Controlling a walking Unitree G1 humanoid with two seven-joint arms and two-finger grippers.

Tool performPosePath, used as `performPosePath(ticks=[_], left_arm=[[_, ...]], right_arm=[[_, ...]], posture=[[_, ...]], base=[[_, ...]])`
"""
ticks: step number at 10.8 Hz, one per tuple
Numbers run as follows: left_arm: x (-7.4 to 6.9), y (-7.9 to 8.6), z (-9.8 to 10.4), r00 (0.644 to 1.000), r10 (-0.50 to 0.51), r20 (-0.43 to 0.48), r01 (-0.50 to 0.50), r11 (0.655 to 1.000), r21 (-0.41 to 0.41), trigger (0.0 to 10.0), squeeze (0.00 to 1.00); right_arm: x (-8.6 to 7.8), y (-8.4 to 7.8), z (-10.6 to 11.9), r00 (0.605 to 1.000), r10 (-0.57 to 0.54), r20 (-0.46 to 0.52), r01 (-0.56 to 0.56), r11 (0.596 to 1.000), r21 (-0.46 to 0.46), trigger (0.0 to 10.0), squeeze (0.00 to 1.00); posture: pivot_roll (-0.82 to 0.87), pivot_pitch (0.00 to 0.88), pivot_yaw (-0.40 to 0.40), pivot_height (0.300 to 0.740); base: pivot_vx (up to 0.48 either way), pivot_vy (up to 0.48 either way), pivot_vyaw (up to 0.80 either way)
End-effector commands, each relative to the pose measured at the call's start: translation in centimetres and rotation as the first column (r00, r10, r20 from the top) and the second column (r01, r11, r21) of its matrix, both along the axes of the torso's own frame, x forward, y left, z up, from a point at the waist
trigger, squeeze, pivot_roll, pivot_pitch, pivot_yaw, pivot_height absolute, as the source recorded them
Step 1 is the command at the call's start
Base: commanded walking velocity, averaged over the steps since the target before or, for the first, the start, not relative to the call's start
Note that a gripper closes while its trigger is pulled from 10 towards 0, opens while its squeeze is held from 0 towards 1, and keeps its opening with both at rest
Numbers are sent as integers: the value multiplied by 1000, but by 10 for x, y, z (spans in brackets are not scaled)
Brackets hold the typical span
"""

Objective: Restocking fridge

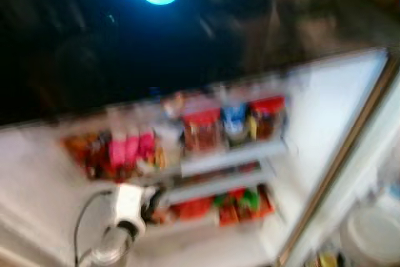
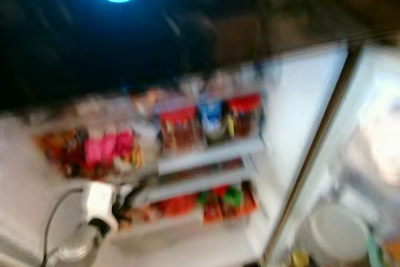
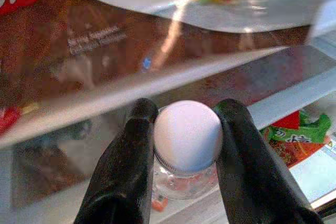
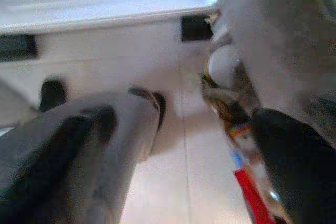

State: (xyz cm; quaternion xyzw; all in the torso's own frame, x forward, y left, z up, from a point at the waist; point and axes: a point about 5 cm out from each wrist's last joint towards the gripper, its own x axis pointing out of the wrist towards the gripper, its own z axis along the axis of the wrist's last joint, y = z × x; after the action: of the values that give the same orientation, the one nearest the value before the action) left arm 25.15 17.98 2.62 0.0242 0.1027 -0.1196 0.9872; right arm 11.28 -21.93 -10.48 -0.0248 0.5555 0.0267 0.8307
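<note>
The left gripper [image 3: 181,129] is held inside the open fridge [image 1: 337,110], level with the lower shelves. Its two black fingers [image 3: 126,166] are clamped on the white screw cap [image 3: 187,135] of a small clear jar [image 3: 184,182], one finger against each side of the cap. In the head views, which are blurred, the left arm [image 1: 119,229] is seen reaching to the lower shelf [image 1: 212,192].

The jar appears to be glass with a ribbed cap, so it is judged rigid, smooth and breakable. Its weight is judged moderate for its size. Because the hold is on the cap alone, the jar could swing or slip if the cap is loose. A lower hold on the jar body would be more secure, but the body cannot be reached within the shelf. The jar should be lowered upright until its base is seated before the fingers are released.

The upper shelf [image 1: 234,151] carries red-lidded containers [image 1: 201,129] and a blue-topped one [image 1: 234,123]. Pink packets [image 1: 131,148] are stored to the left. The lower shelf holds red and green packets [image 1: 240,204]. A brown printed packet [image 3: 79,51] lies just above the jar.

The right gripper [image 4: 173,145] hangs low over the pale floor [image 4: 178,182]. Whether its fingers are apart or together cannot be told.
</note>
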Motion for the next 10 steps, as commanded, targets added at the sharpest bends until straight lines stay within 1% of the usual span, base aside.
performPosePath(ticks=[1,4,6,7,8,9,10], left_arm=[[-5,15,-3,999,40,-25,-40,999,11,10000,0],[-6,16,-3,998,44,-33,-43,999,22,10000,0],[-9,18,-3,998,48,-34,-48,998,28,10000,0],[-12,18,0,999,41,-33,-40,999,30,10000,0],[-20,17,0,998,13,-57,-12,1000,24,10000,0],[-26,18,-2,997,14,-77,-12,999,33,10000,0],[-29,21,-5,995,31,-91,-27,999,42,10000,0]], right_arm=[[9,7,2,998,45,31,-45,999,-14,10000,0],[10,8,2,998,52,33,-52,999,-3,10000,0],[11,9,2,997,74,33,-74,997,-4,10000,0],[11,10,2,994,109,28,-109,994,-10,10000,0],[11,10,2,994,103,28,-103,995,-9,10000,0],[12,10,2,993,111,27,-111,994,-11,10000,0],[13,10,2,992,127,26,-126,992,-13,10000,0]], posture=[[4,0,38,740],[2,0,43,740],[-1,0,46,740],[-1,0,47,740],[-5,0,57,740],[4,0,55,740],[8,0,53,740]], base=[[0,0,0],[0,0,0],[0,0,0],[0,0,0],[0,0,0],[0,0,0],[0,0,0]])
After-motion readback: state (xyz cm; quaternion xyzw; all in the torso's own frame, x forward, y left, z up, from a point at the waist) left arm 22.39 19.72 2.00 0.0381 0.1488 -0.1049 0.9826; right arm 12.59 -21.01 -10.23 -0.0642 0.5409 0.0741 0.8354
